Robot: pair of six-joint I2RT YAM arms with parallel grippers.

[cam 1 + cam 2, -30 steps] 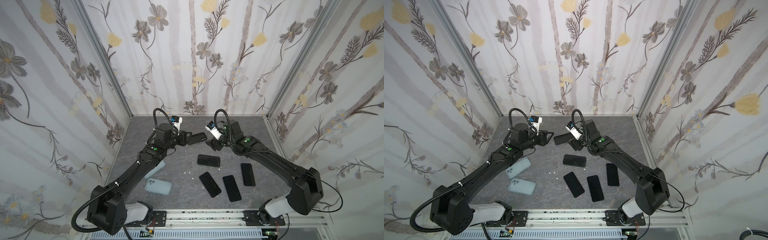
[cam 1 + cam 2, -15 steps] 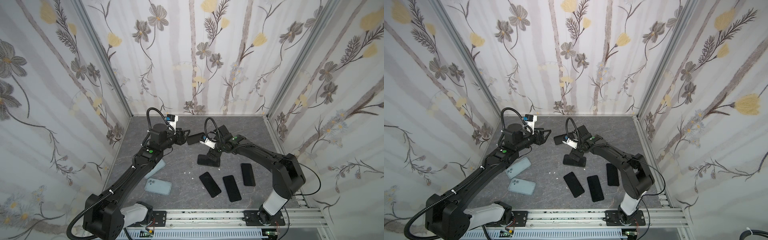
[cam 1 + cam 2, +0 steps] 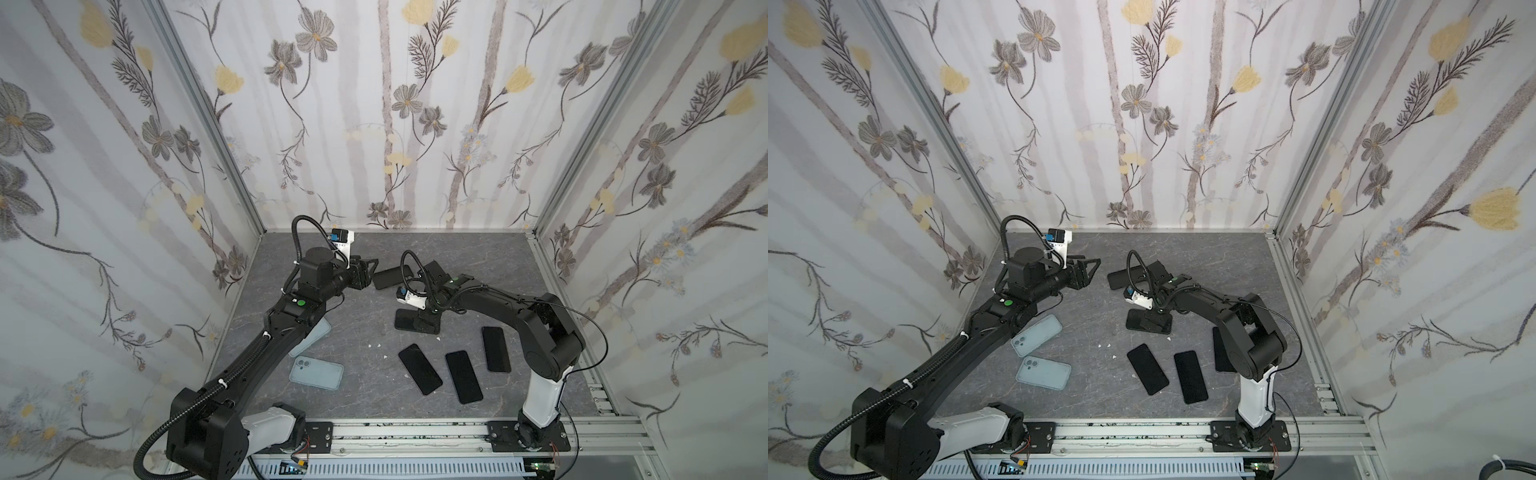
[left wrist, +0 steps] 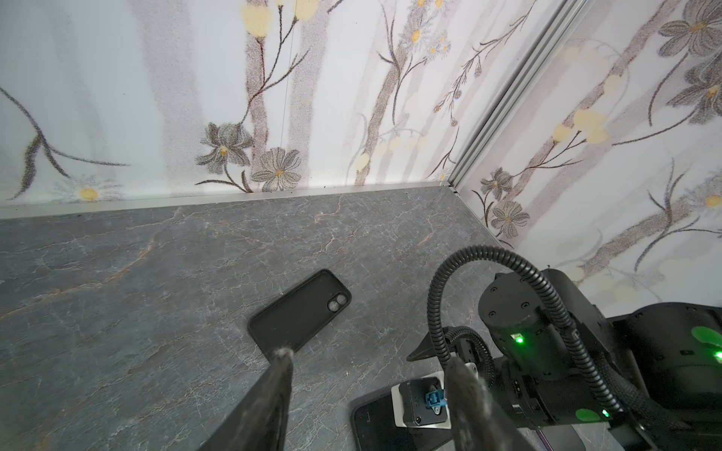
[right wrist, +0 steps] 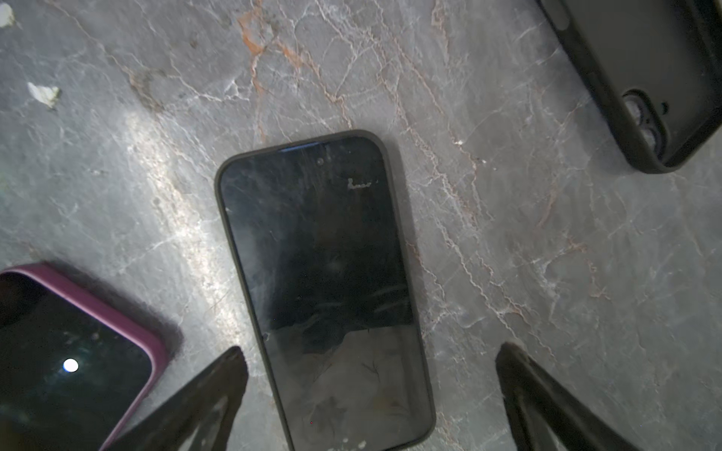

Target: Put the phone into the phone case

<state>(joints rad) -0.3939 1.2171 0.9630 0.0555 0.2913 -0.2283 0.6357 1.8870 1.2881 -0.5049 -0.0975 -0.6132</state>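
A black phone [image 5: 324, 281] lies screen up on the grey table [image 3: 478, 257], also seen in both top views [image 3: 409, 322] [image 3: 1136, 321]. My right gripper [image 5: 371, 359] hangs low over it, open, one finger on each side of its near end, touching nothing. A black phone case [image 4: 301, 308] with a camera cutout lies flat farther back [image 3: 390, 277] [image 3: 1117, 279] [image 5: 644, 78]. Just left of it my left gripper [image 3: 372, 264] [image 4: 369, 359] is open and empty, with its tips short of the case's end.
Two light blue cases [image 3: 318, 372] [image 3: 311, 336] lie at the front left by the left arm. Three dark phones [image 3: 419, 368] [image 3: 463, 376] [image 3: 495, 349] lie at the front right; one has a purple case [image 5: 78, 332]. Walls close in three sides.
Both grippers were at the black case. The left one has opened and drawn back from it. The right one has swung down and now stands open over the phone.
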